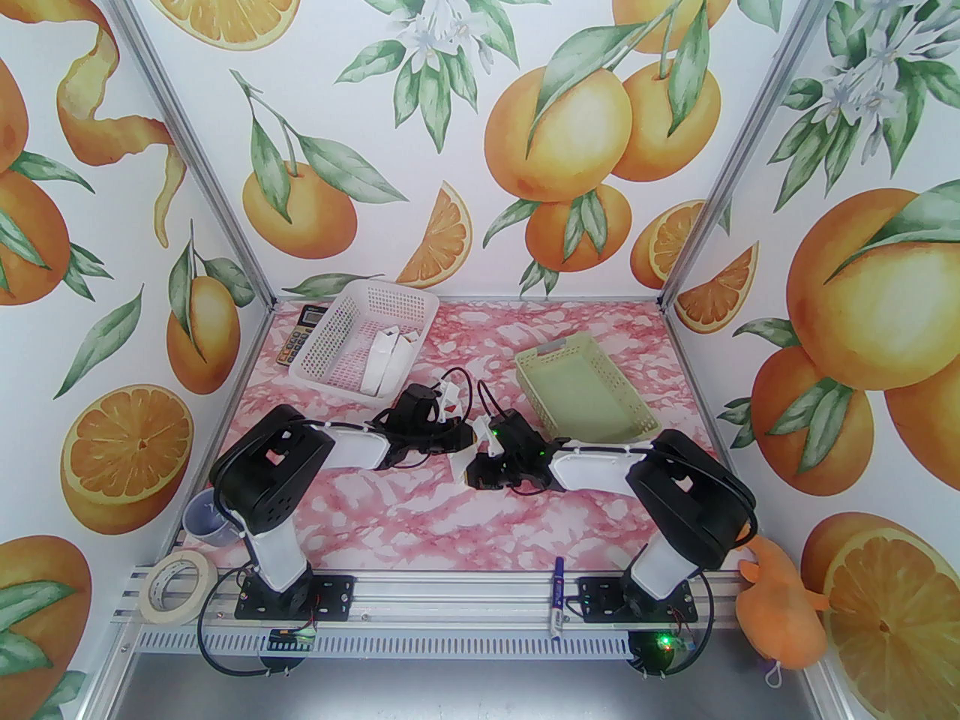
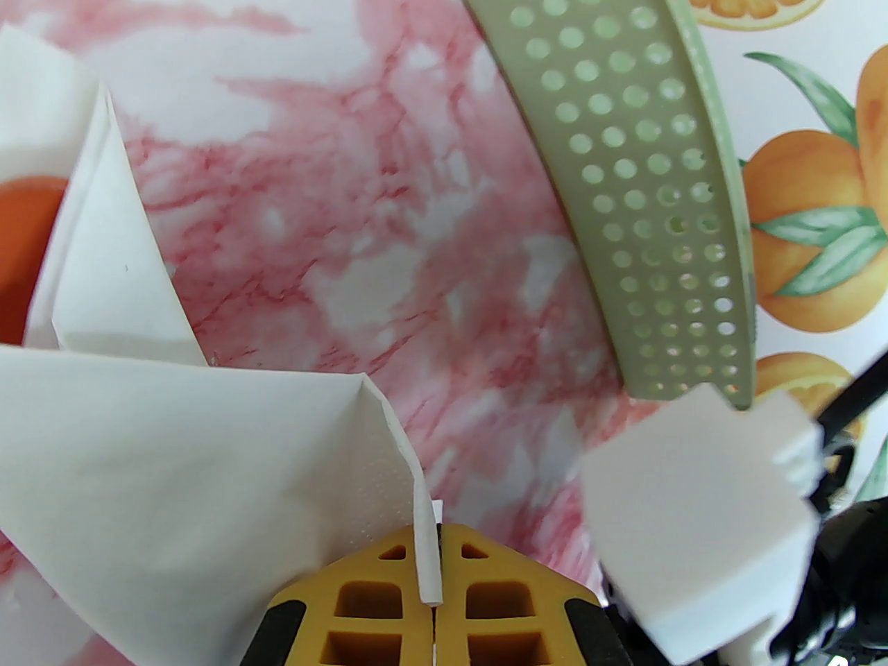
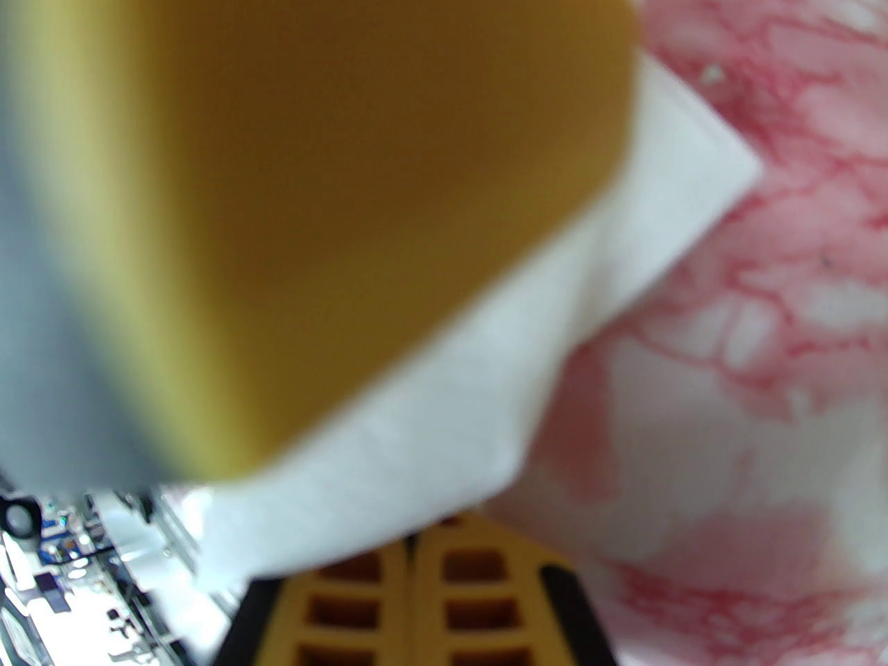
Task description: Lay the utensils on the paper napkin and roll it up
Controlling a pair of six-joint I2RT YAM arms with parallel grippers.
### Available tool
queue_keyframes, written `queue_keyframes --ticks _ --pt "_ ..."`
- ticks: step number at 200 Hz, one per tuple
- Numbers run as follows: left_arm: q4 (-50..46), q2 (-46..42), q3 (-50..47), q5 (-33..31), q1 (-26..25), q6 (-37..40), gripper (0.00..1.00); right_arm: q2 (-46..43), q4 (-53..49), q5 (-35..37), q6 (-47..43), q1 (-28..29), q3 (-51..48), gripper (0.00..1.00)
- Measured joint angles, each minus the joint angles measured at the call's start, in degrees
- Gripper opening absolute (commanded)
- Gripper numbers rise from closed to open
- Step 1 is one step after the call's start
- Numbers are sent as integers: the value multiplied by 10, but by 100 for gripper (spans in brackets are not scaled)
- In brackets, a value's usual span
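Two grippers meet at the middle of the worktop (image 1: 420, 511), both at the paper napkin (image 2: 173, 455), which stands lifted and folded there. The left gripper (image 2: 433, 535) is clenched on a napkin edge, with an orange-red utensil head (image 2: 28, 247) showing among the folds. The right gripper (image 3: 409, 545) is closed tight with the napkin draped over its tips; whether it grasps the paper I cannot tell.

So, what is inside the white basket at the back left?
In the white basket, a few folded white sheets lean at its near corner. Anything beneath them is covered.
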Motion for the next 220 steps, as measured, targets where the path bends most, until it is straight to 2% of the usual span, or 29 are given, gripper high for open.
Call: queue_keyframes --ticks 49,99,136,181,220 --pt "10 14 3 0 -2 -2 6 0 -3 0 0 0 2 4" --pt "22 19 2 -1 -2 -2 5 -13 -37 4 2 4 15 18" --pt "43 20 -9 -2 -2 -4 5 -80 -66 7 7 3 25 29" --pt "53 21 -12 -2 -2 -7 5 -142 -53 5 37 -5 19 44" --pt "54 21 -12 -2 -2 -8 5 -118 -21 -2 77 -3 -6 47"
